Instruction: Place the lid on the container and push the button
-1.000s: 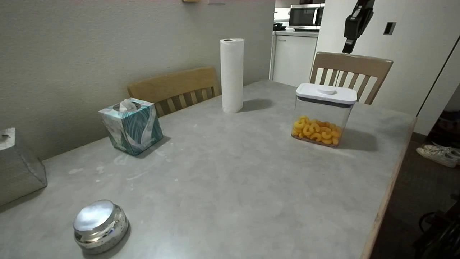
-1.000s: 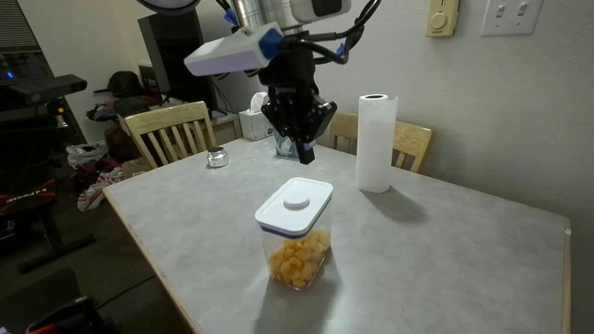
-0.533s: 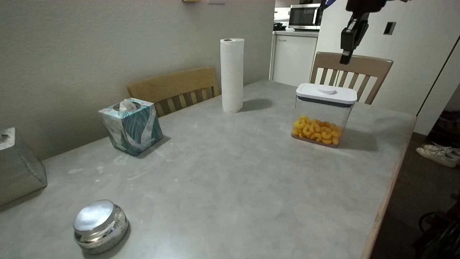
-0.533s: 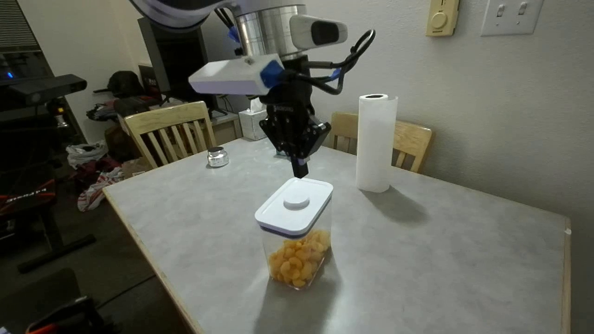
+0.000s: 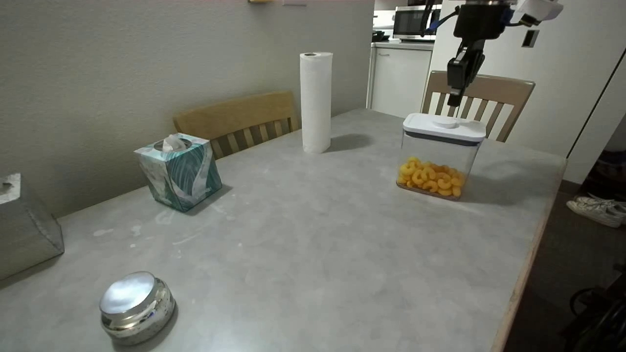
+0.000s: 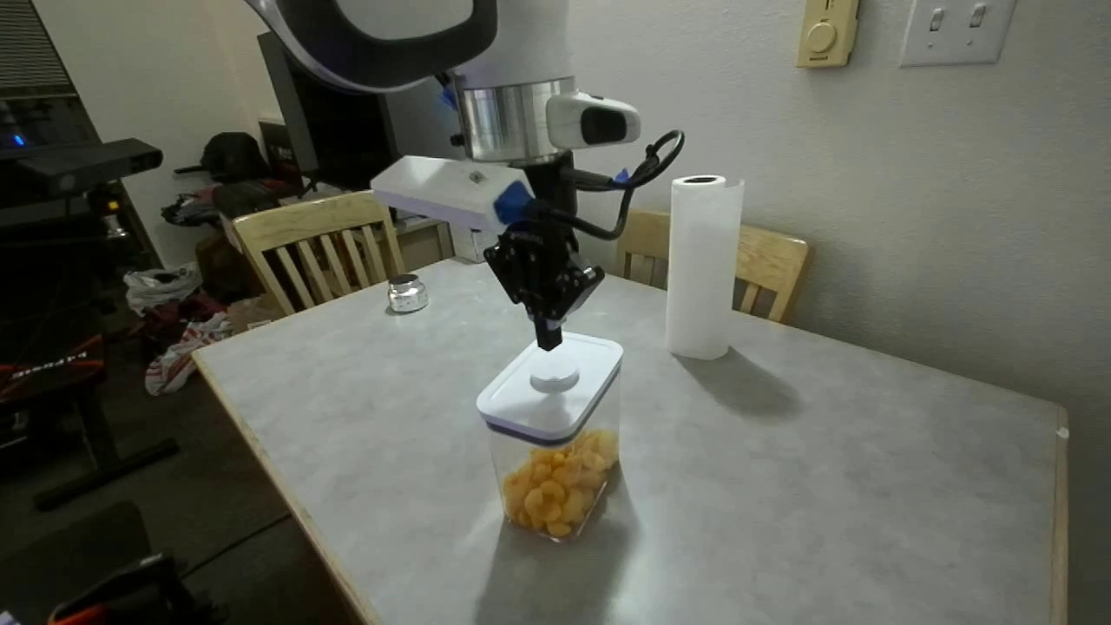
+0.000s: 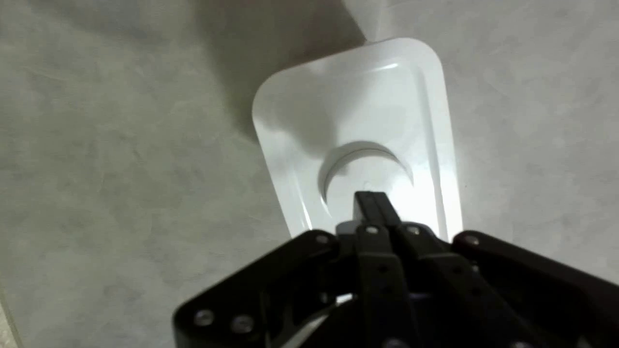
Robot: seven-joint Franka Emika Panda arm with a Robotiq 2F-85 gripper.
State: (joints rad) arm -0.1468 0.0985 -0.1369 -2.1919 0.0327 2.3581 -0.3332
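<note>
One gripper [image 7: 372, 196] hangs just above one white lid [image 6: 512, 404], apart from it, its two fingers [image 7: 365, 208] pressed together side by side with the tips pointing down. The lid sits level on the one clear container [image 5: 437, 146] and carries one round raised button [image 6: 555, 373] at its middle; in the wrist view the fingertips overlap the button. The container stands upright on the single desk [image 5: 313, 234], its lower part filled with orange-yellow snack pieces [image 5: 433, 177], too heaped to count.

Two boxes stand on the desk in an exterior view: one teal tissue box [image 5: 183, 176] with a tissue [image 5: 173, 143] showing at its opening, and one grey box [image 5: 27, 230], cut off at the edge of the view. One paper towel roll [image 5: 316, 102] stands upright, between the teal tissue box and the container as seen from there. One round metal jar [image 5: 137, 310], visible in both exterior views, is well apart from the container. Each exterior view shows two chairs [image 5: 506, 89] by the desk. The background holds one microwave [image 5: 410, 22], one pale yellow wall dial [image 6: 820, 39] and one switch plate [image 6: 957, 33] with two switches [image 6: 936, 21].
</note>
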